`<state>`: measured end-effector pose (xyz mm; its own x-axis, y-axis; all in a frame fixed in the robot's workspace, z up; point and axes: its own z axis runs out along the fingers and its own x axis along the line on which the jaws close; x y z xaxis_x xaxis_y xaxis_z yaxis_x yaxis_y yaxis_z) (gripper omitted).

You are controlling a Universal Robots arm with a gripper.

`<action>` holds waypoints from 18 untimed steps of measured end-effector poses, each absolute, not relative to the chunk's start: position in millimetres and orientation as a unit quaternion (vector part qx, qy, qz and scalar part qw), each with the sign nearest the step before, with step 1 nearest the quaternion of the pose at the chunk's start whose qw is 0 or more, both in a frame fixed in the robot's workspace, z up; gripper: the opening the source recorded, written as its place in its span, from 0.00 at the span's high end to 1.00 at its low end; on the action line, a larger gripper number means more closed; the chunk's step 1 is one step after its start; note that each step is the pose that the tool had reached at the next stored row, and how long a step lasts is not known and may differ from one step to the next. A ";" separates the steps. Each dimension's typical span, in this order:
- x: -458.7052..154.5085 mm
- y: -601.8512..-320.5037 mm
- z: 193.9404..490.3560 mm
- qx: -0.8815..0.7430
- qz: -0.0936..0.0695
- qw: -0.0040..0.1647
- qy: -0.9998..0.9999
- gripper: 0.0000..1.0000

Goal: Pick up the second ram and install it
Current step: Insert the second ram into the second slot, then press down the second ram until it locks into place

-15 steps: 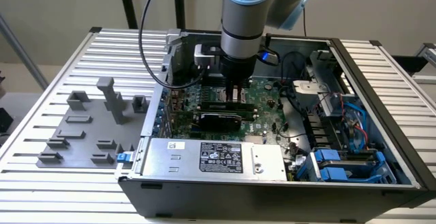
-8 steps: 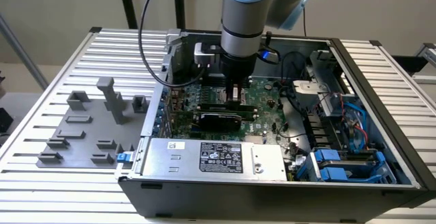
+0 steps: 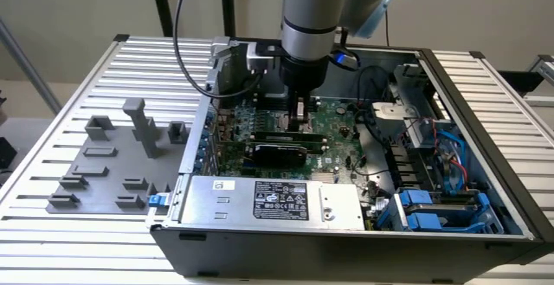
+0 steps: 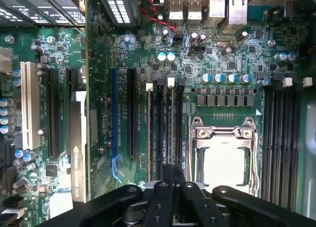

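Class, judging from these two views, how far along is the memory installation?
Approach looks done: the gripper is down inside the computer case, over the memory slots. One stick stands edge-on in a slot. Left to settle: whether the second stick is seated under the gripper, which I cannot tell.

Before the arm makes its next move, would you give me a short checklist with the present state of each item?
1. Hand over the memory slots beside the CPU socket: ok.
2. Second ram held in the hand: cannot tell.
3. White latches at the slot ends open: cannot tell.
4. Red wires lie away from the slots: ok.
5. Hand apart from the CPU socket: ok.
6. Arm stands upright inside the computer case, apart from its walls: ok.
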<state>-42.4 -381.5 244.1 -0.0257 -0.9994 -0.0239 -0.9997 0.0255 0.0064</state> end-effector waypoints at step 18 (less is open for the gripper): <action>-42.4 -381.4 244.9 -0.698 0.011 0.006 0.716 1.00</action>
<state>-42.4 -381.4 244.9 -0.0256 -0.9994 -0.0240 -0.9997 0.0255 0.0063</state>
